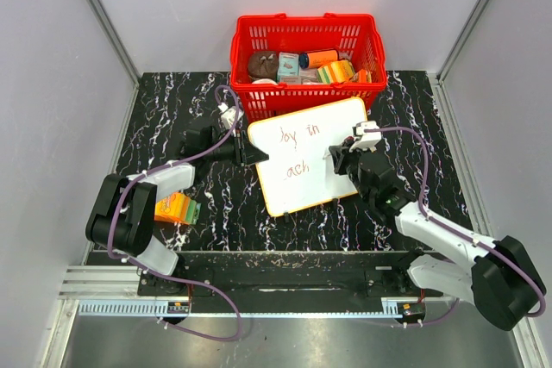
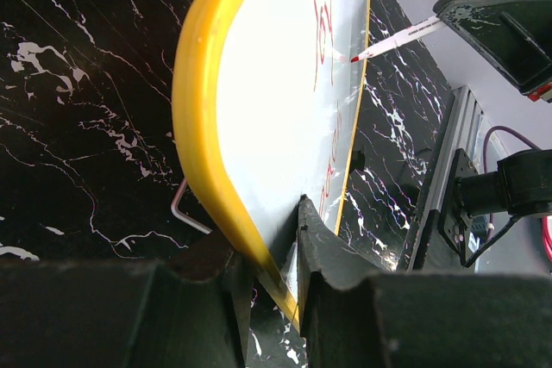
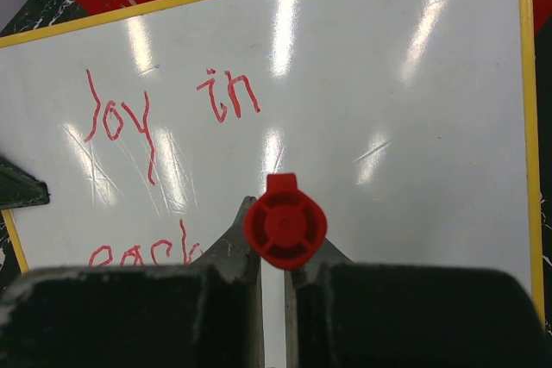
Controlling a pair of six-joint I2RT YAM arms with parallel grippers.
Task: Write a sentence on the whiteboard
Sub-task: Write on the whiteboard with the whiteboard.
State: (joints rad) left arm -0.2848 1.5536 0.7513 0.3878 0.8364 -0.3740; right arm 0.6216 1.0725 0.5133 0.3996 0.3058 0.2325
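The whiteboard (image 1: 302, 197), white with a yellow rim, lies at an angle in front of the red basket. My left gripper (image 1: 252, 154) is shut on its left edge; in the left wrist view the jaws (image 2: 272, 243) pinch the yellow rim of the whiteboard (image 2: 276, 127). The sentence (image 3: 226, 99) in red reads "joy in" with "each" below it, partly hidden by my fingers. My right gripper (image 1: 341, 159) is shut on a red marker (image 3: 285, 221) over the middle of the board (image 3: 414, 109). The marker (image 2: 401, 38) points its red tip close to the board beside the red strokes.
A red basket (image 1: 250, 40) full of small packages stands right behind the board. An orange box (image 1: 177, 208) lies on the black marbled table by the left arm. A thin wire leg (image 2: 185, 213) shows under the board's rim.
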